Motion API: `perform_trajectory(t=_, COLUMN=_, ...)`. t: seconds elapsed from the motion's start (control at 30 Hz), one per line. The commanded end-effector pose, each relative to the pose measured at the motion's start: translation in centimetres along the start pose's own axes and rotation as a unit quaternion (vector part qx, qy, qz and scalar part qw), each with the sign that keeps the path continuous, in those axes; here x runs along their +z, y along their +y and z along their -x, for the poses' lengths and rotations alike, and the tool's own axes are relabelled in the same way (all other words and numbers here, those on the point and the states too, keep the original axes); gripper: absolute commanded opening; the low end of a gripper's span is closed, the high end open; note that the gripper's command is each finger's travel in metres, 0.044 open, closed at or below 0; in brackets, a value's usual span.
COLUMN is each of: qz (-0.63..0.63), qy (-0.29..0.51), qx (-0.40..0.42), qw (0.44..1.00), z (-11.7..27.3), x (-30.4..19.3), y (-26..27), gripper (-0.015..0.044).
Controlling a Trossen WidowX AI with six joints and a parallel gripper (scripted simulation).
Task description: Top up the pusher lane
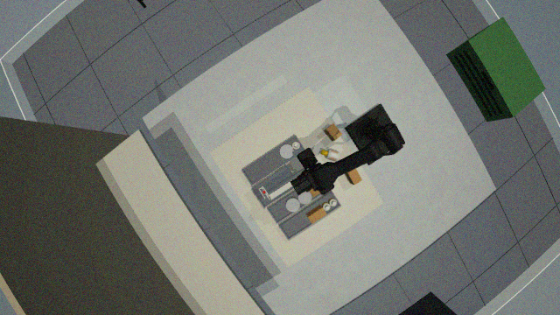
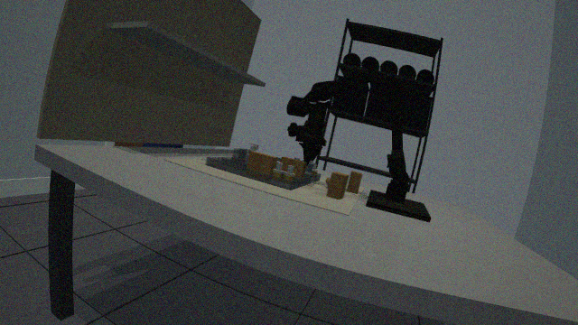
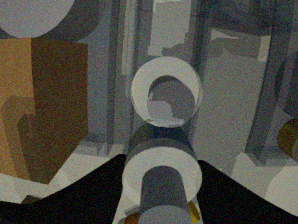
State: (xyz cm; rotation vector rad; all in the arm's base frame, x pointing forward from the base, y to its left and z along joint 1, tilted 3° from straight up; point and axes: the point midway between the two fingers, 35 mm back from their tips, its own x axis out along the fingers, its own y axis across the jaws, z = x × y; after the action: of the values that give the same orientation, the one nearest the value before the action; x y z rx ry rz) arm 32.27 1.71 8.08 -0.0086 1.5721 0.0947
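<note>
My gripper (image 2: 308,162) (image 3: 161,164) is shut on a pale-shouldered jar with a grey top (image 3: 162,192), between the black fingers at the bottom of the wrist view. Another similar jar (image 3: 166,64) stands just ahead of it between the lane walls, with a dark blue-grey band showing between the two. A long white strip (image 1: 280,191) runs along the pusher lane, with a red mark (image 1: 263,192) at its far end. The arm hides both jars in the top view. The held jar's base and the front stop are hidden, so I cannot tell whether it touches the lane floor.
An orange-brown box (image 3: 60,110) stands left of the lane; another box (image 1: 316,213) is in an outer lane. Round-topped items (image 1: 286,151) (image 1: 292,205) stand in lanes on both sides. Loose boxes (image 1: 332,132) (image 1: 353,176) and a yellow-capped bottle (image 1: 331,153) are near the arm base.
</note>
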Motion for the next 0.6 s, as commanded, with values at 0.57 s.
perform_trajectory(t=0.57, qz=-0.001, qy=-0.014, qx=0.001, qw=1.000, z=0.41, x=1.05, y=0.06, gripper=0.0000)
